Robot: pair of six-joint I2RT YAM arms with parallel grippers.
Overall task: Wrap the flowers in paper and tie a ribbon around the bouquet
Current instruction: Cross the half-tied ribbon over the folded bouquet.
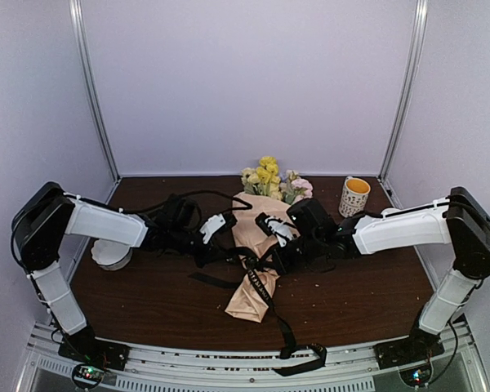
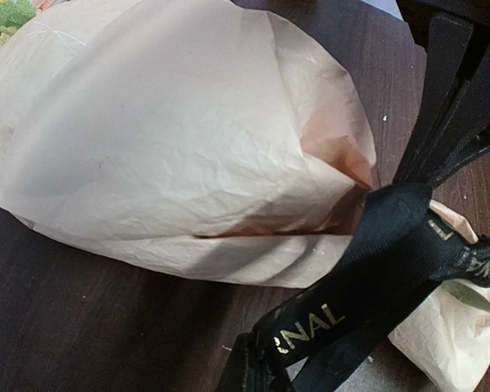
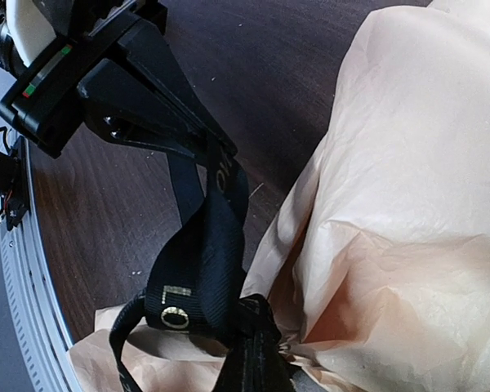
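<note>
The bouquet lies in the middle of the table, its tan-peach paper wrapped as a cone with the narrow end toward me. Yellow, pink and white flowers show at the far, wide end. The black ribbon with gold lettering circles the cone's waist, and a long tail trails off the near edge. My left gripper is shut on one ribbon strand left of the cone. My right gripper is shut on the ribbon at the gathered paper. Both meet at the waist.
A white mug with an orange inside stands at the back right. A white round object sits under the left arm. The ribbon's tail loops over the metal rail at the table's near edge.
</note>
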